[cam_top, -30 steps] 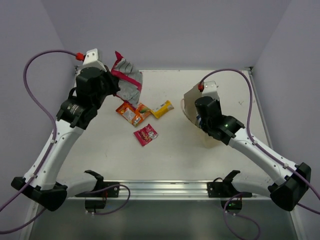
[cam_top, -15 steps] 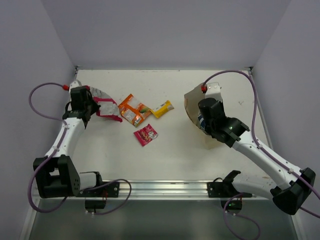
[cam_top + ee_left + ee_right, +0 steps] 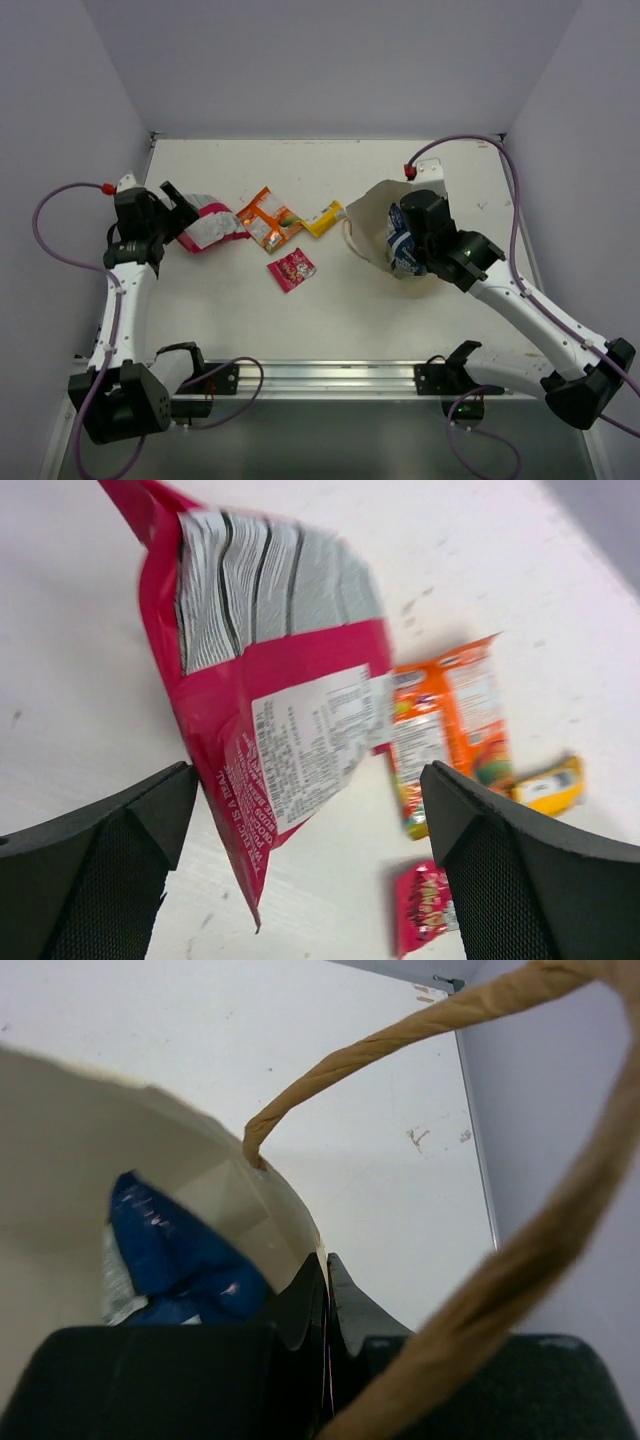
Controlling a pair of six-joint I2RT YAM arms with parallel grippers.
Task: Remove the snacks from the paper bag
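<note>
The large pink-and-silver bag [image 3: 207,230] is in the air over the table at the left, and my left gripper [image 3: 176,212] stands open around its near end. In the left wrist view the bag [image 3: 270,680] hangs loose between the wide-apart fingers, touching neither pad. An orange packet [image 3: 268,218], a yellow bar [image 3: 325,217] and a red-pink square packet [image 3: 291,269] lie mid-table. My right gripper [image 3: 400,225] is shut on the rim of the paper bag [image 3: 372,222], which tips toward the left. Inside it shows the blue Doritos bag [image 3: 170,1250].
A twisted paper handle [image 3: 400,1040] arcs across the right wrist view. The table's right edge [image 3: 520,240] and back wall are close to the paper bag. The arm bases and a metal rail [image 3: 320,375] line the near edge.
My left arm swung down and to the left with the pink-and-silver bag, then opened and released it. My right arm tipped the paper bag leftward, exposing the blue bag.
</note>
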